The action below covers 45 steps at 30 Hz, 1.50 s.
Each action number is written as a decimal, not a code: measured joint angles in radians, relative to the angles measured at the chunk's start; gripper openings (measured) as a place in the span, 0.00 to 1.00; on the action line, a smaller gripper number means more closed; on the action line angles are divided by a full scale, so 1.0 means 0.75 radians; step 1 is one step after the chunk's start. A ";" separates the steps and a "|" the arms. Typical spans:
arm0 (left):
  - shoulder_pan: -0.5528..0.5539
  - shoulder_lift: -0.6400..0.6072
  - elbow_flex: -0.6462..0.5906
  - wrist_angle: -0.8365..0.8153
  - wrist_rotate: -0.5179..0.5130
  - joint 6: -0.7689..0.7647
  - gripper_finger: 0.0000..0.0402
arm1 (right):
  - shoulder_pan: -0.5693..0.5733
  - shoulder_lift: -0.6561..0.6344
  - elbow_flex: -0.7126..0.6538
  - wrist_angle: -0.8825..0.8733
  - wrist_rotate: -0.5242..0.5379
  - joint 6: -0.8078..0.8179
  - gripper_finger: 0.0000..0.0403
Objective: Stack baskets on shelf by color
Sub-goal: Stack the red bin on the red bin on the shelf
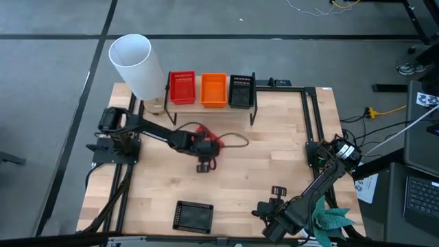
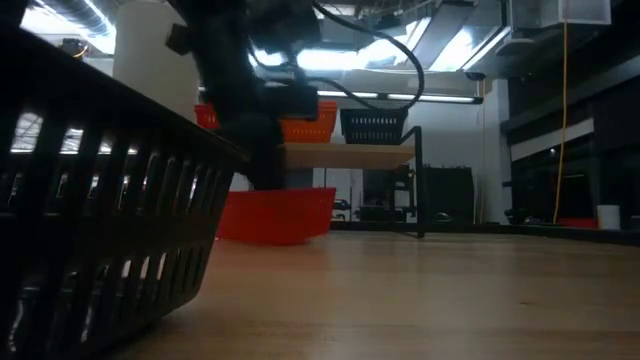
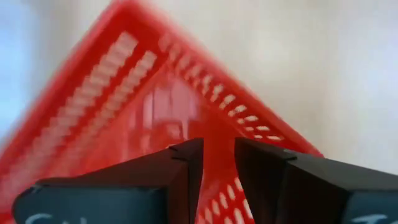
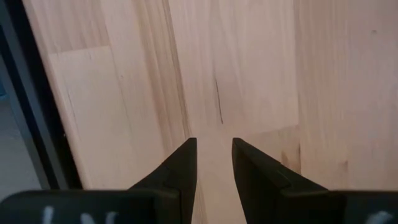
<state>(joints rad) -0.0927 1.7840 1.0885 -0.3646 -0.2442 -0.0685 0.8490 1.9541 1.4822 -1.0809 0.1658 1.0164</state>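
At frame centre, your left gripper (image 1: 206, 152) is over a red basket (image 1: 207, 134); stacks already fill the shelf (image 1: 211, 104) above, one black basket (image 1: 194, 216) waits at lower centre.

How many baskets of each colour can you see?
Red: 2, the shelf's red basket and the red basket on the table under the left end effector.
Orange: 1, the orange basket on the shelf.
Black: 2, the shelf's black basket and the table's black basket.
Total: 5. I cannot tell whether more are nested inside.
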 joint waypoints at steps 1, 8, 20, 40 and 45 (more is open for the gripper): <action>-0.019 -0.013 0.000 -0.054 0.029 -0.005 0.21 | 0.000 0.000 0.000 0.001 0.000 0.001 0.25; -0.146 -0.083 -0.003 -0.372 -0.011 -0.174 0.21 | -0.001 0.000 0.000 0.001 0.003 -0.002 0.25; -0.268 -0.198 0.011 -0.285 0.035 -0.187 0.21 | 0.000 0.000 0.000 0.027 0.068 -0.005 0.25; -0.280 -0.162 0.011 -0.270 -0.008 -0.225 0.21 | 0.000 0.001 0.001 0.036 0.069 -0.004 0.25; -0.279 -0.110 0.011 -0.242 0.014 -0.226 0.21 | 0.004 0.001 0.001 0.043 0.069 -0.004 0.25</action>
<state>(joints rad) -0.3019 1.7016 1.0968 -0.5460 -0.2340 -0.2376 0.8518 1.9545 1.4826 -1.0490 0.2176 1.0134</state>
